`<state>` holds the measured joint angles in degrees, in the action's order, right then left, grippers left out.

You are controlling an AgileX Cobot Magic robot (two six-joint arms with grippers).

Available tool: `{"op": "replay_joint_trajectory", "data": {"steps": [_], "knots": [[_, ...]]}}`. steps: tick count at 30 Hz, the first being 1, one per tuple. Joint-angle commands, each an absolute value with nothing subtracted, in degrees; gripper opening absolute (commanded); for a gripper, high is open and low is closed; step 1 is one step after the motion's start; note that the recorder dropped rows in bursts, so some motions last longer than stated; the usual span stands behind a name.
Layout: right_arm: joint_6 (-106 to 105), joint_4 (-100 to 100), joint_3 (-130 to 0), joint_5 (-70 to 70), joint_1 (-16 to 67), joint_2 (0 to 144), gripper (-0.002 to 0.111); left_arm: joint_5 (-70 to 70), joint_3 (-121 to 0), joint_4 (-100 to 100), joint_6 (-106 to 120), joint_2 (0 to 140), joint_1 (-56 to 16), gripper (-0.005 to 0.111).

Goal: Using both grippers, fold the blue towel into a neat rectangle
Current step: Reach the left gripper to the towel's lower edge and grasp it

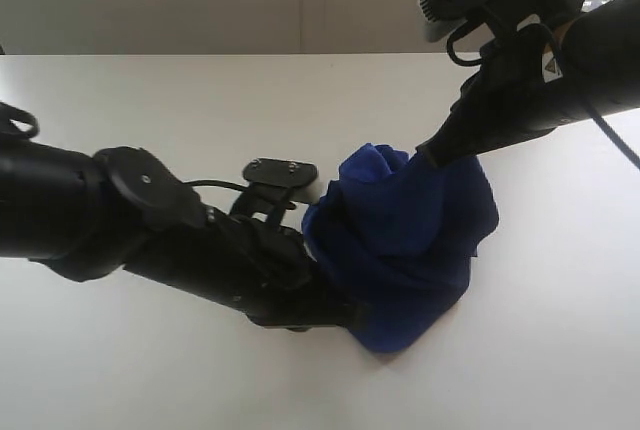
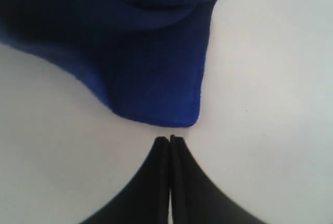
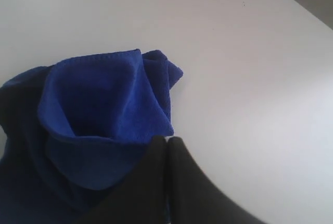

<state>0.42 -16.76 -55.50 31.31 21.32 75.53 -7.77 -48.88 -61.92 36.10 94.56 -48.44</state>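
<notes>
as left hand (image 2: 170, 139) and right hand (image 3: 166, 139) flank it, blue towel (image 1: 410, 240) bunches.

Looked like a robotics lab bench — bare white tabletop (image 1: 150, 370), blank pale wall (image 1: 150, 0) behind, black jointed left arm (image 1: 60, 210) and right arm (image 1: 590, 60) reaching over it, black cable (image 1: 615, 140) trailing off.

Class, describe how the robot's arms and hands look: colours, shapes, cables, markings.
Both arms are matte black and rounded. The left arm shows a silver screw; the right arm carries a looping black cable and a triangular label. The left hand and right hand have slim tapering fingers.
</notes>
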Motion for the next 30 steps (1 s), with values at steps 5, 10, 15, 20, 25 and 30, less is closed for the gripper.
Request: {"op": "replay_joint_trajectory", "data": {"steps": [5, 10, 15, 20, 25, 30], "knots": [[0.0, -18.0, -55.9, 32.3, 21.6, 75.6, 0.000, -6.1, -53.4, -63.0, 34.4, 101.3, -52.8, 0.000], [0.0, -18.0, -55.9, 33.0, 21.6, 75.6, 0.000, -5.7, -55.6, -63.0, 34.9, 104.7, -53.4, 0.000], [0.0, -18.0, -55.9, 33.0, 21.6, 75.6, 0.000, -6.3, -58.5, -62.7, 35.3, 107.5, -53.4, 0.000], [0.0, -18.0, -55.8, 33.1, 21.6, 75.6, 0.000, -6.8, -59.1, -62.5, 36.5, 110.6, -53.4, 0.000], [0.0, -18.0, -55.8, 33.3, 21.6, 75.6, 0.000, -8.2, -59.1, -60.4, 37.6, 113.6, -53.2, 0.000], [3.5, -23.5, -55.8, 34.8, 21.6, 75.6, 0.000, -14.8, -59.1, -49.9, 36.9, 110.8, -50.8, 0.000]]}}
